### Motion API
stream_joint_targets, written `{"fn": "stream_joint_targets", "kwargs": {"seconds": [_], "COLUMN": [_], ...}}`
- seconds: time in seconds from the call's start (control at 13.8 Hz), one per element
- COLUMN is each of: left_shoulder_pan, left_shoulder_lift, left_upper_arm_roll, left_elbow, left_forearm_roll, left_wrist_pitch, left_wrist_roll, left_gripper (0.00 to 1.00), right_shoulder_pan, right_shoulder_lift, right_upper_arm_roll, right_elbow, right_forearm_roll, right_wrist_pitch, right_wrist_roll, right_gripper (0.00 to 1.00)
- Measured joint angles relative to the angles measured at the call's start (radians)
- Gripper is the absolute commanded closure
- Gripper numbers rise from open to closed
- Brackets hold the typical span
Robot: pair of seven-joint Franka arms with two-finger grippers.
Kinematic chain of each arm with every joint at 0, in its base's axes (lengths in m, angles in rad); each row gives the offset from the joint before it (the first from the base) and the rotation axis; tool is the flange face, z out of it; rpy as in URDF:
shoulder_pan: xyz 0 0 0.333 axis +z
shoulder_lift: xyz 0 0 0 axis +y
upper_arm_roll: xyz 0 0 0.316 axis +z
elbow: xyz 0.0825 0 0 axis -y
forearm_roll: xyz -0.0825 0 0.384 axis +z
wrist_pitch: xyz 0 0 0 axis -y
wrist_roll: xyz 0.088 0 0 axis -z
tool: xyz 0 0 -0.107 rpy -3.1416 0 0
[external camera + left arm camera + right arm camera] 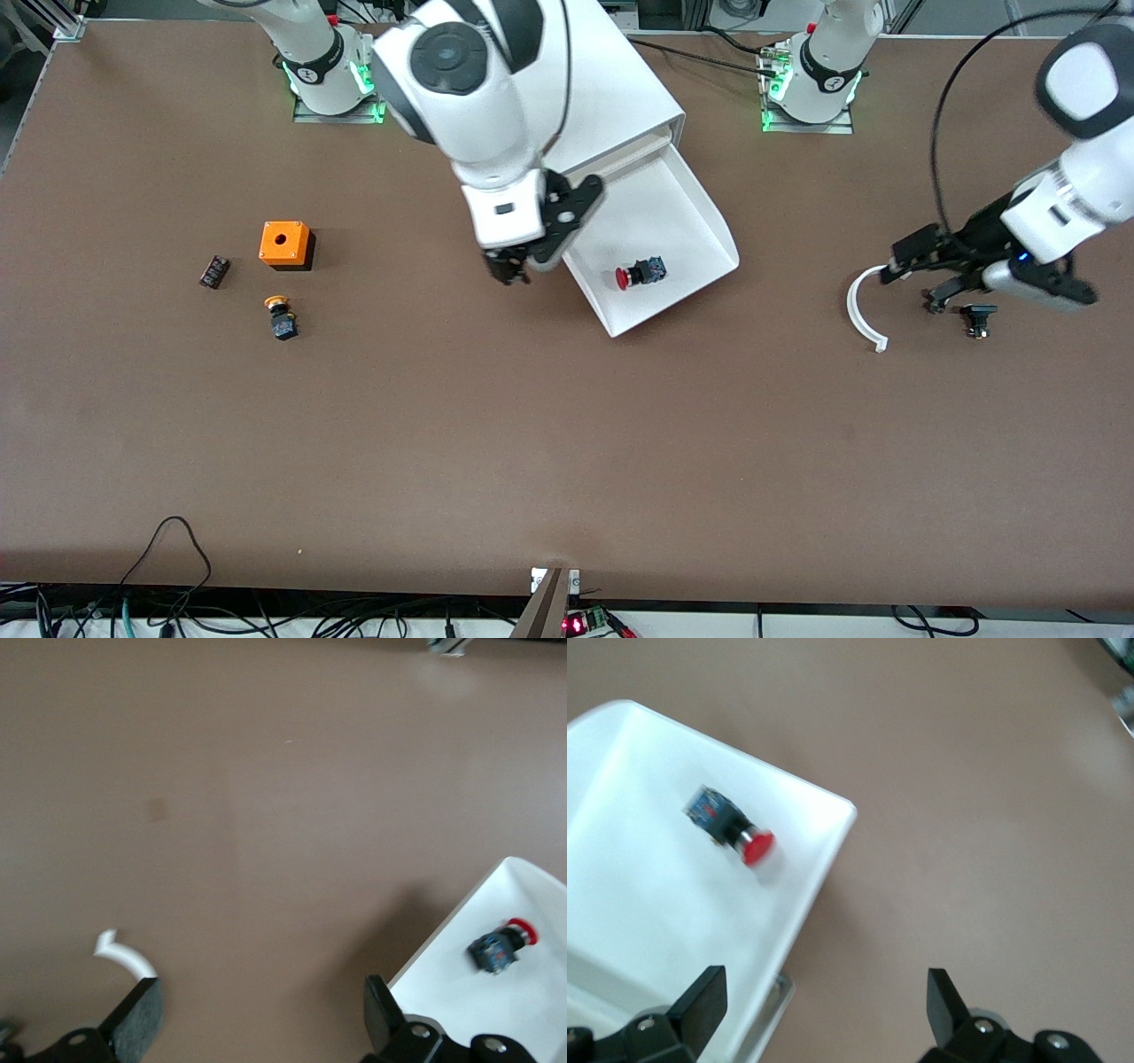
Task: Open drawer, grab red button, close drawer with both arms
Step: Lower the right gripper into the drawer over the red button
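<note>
The drawer (682, 213) is pulled out of the white cabinet (620, 89). The red-capped button (640, 273) lies on its side in the drawer, near its front end. My right gripper (512, 266) is open and empty, high beside the drawer's side wall toward the right arm's end. Its wrist view shows the drawer (647, 904), the button (731, 827) and the open gripper (824, 1001). My left gripper (917, 279) is open and empty, high over the table toward the left arm's end, by a white curved strip (861, 310). Its wrist view shows the open gripper (261, 1019), the drawer (461, 992) and the button (500, 946).
An orange box with a hole (285, 244), an orange-yellow-capped button (281, 317) and a small black part (213, 271) lie toward the right arm's end. A small black piece (977, 317) lies by the left gripper. The white strip (124, 955) shows by one left finger.
</note>
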Motion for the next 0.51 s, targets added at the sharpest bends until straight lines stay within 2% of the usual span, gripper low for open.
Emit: {"fn": "stream_joint_targets", "kwargs": {"seconds": [0.14, 0.29, 0.51], "left_shoulder_pan": [-0.018, -0.050, -0.067], "left_shoulder_lift": [-0.031, -0.041, -0.038], "left_upper_arm_roll": [-0.003, -0.013, -0.015], "left_elbow": [0.075, 0.115, 0.119], "left_forearm_roll": [0.153, 0.262, 0.300], "left_wrist_pitch": [-0.121, -0.202, -0.230], "left_wrist_roll": [-0.140, -0.275, -0.364], "left_gripper": [0.00, 0.00, 0.00], "right_shoulder_pan": [0.032, 0.052, 0.076], "right_shoulder_lift": [0.080, 0.132, 0.179], "right_upper_arm_roll": [0.002, 0.004, 0.007], "right_elbow": [0.099, 0.145, 0.160], "right_forearm_roll": [0.000, 0.000, 0.000], "right_wrist_pitch": [0.011, 0.052, 0.089], "right_wrist_roll": [-0.053, -0.127, -0.232], "right_gripper": [0.00, 0.00, 0.00]}}
